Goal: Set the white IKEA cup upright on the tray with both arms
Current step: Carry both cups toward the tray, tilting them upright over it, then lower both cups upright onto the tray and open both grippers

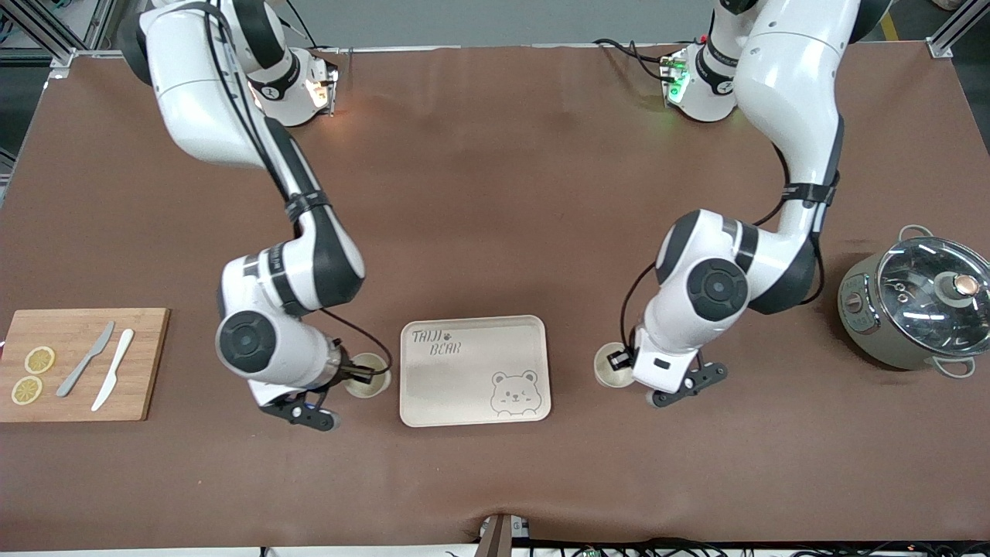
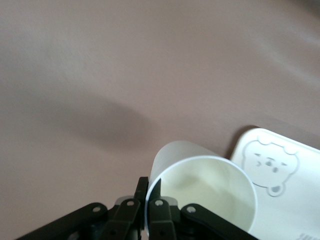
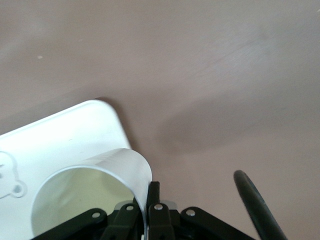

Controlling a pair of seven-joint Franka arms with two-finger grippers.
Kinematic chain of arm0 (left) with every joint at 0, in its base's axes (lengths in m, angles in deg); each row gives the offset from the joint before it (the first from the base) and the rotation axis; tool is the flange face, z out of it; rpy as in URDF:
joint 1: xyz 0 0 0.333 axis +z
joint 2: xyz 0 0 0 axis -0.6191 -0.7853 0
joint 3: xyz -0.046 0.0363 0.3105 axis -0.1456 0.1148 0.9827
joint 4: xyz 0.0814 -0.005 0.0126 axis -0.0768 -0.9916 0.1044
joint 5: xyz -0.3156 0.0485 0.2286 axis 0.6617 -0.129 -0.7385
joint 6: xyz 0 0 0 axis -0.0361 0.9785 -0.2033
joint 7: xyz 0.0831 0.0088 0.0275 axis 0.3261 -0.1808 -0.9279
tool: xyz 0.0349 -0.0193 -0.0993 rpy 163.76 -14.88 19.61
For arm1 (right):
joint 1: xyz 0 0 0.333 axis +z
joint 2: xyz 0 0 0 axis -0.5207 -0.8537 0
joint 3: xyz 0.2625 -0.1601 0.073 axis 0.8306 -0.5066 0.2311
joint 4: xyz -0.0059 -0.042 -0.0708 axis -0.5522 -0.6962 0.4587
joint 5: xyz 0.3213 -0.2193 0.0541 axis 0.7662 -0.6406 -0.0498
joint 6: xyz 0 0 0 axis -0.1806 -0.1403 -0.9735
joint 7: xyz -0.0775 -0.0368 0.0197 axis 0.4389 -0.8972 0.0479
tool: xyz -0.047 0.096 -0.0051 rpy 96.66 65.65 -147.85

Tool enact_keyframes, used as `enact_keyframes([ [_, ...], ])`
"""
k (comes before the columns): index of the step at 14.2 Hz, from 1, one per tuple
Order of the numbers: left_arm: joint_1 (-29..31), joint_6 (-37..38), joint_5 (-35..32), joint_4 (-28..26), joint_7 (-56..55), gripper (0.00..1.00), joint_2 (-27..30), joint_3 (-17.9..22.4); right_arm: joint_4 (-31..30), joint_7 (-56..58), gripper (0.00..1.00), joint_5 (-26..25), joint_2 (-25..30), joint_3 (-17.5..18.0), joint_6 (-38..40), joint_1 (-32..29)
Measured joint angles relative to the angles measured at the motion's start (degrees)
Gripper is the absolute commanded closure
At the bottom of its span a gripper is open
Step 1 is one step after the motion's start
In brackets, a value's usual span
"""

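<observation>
The cream tray (image 1: 473, 370) with the bear drawing lies on the brown table. Two white cups are held upright in the air beside it, one at each short end. My left gripper (image 1: 623, 361) is shut on the rim of the cup (image 1: 609, 367) toward the left arm's end. In the left wrist view my left gripper (image 2: 150, 193) has one finger inside and one outside the cup (image 2: 205, 182), with the tray (image 2: 285, 185) close by. My right gripper (image 1: 358, 374) is shut on the rim of the other cup (image 1: 370, 377). It pinches the same way in the right wrist view (image 3: 149, 196), with that cup (image 3: 115, 167) beside the tray (image 3: 60, 137).
A wooden cutting board (image 1: 147, 363) with two knives and lemon slices lies toward the right arm's end. A grey pot (image 1: 916, 305) with a glass lid stands toward the left arm's end. A cable (image 3: 257, 207) hangs near my right gripper.
</observation>
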Motion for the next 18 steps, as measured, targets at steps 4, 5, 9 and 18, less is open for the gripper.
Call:
enact_keyframes([
  [4,-4.41,-2.77,0.00,1.18,-9.76,1.00,-1.52,-0.01,-0.06,-4.78,1.00,0.00,-0.33,0.12,-2.56,2.35],
  [5,-5.39,-4.30,0.00,1.29,-11.96,1.00,-2.16,-0.02,-0.17,-5.70,1.00,0.00,-0.58,0.16,-3.46,2.68],
  [9,-8.75,-9.94,0.00,1.63,-18.86,1.00,-5.61,0.01,-0.34,-7.81,1.00,0.00,-2.43,0.23,-7.15,4.25],
  [18,-11.30,-12.97,0.00,2.93,-21.16,1.00,-11.11,0.03,-3.05,-7.88,1.00,-0.02,-6.30,0.24,-15.90,4.89],
])
